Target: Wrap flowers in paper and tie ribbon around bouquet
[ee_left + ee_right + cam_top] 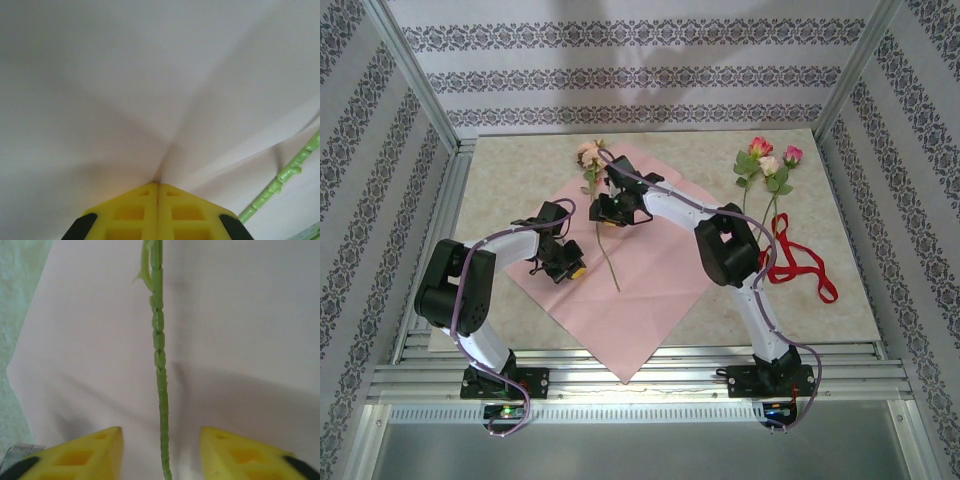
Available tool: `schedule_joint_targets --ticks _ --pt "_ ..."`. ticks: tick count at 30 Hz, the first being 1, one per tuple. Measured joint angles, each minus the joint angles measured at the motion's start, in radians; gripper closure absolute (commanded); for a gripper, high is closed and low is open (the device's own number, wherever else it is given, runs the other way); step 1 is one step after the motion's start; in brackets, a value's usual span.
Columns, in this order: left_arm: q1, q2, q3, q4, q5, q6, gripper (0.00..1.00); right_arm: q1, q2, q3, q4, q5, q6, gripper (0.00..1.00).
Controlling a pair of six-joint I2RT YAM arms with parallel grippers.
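Spread on the marbled table [520, 170], pink face up and turned like a diamond: the paper [655, 300], near corner reaching past the table's front edge between the two arm bases. Laid across its far half, a single rose [590, 153], peach head just beyond the far corner, thin green stem [608, 262] running down toward the middle of the sheet.

Low on the sheet, just left of the stem: the left gripper [570, 270]. From the left wrist, yellow pads [130, 212] of the left gripper [158, 186] pressed together with no gap, creases in the paper [125, 90] fanning out from their seam. Apparently a fold of the sheet pinched there, though the nip itself hidden. Stem [280, 180] at lower right, apart from the pads.

Over the upper part of the stem: the right gripper [608, 212]. From the right wrist, right gripper [161, 432] parted wide, yellow fingertips [95, 450] on either side of the stem [159, 340], touching it on neither side, nothing held. Paper [240, 315] beneath, a strip of table [15, 315] at the left.

Well to the right, off the paper on bare table: three more roses [767, 163], heads pink, cream and magenta. Nearer than those, beside the right arm: the red ribbon [800, 265] in loose loops.
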Motion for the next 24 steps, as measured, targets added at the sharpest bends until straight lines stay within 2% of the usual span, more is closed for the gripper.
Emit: schedule_joint_targets --ticks 4,7,10,13,15,18,24 --pt "0.0 0.002 0.01 -0.002 0.0 0.006 0.95 -0.045 -0.117 -0.099 -0.008 0.011 -0.007 0.44" --pt "0.0 0.015 0.038 -0.002 0.0 0.015 0.95 -0.124 -0.296 -0.241 -0.011 0.035 -0.019 0.47" --pt "0.0 0.025 0.059 -0.002 0.0 0.025 0.95 -0.271 -0.489 -0.37 -0.03 0.086 -0.061 0.53" --pt "0.0 0.031 0.07 -0.002 0.0 0.031 0.95 -0.443 -0.587 -0.438 -0.06 0.162 -0.132 0.55" --pt "0.0 0.031 0.072 -0.003 0.0 0.034 0.95 -0.55 -0.586 -0.455 -0.092 0.212 -0.175 0.55" --pt "0.0 0.033 0.072 -0.003 0.0 0.034 0.95 -0.639 -0.517 -0.453 -0.142 0.252 -0.221 0.53" --pt "0.0 0.035 0.072 -0.003 0.0 0.034 0.96 -0.665 -0.287 -0.294 -0.26 0.292 -0.294 0.51"
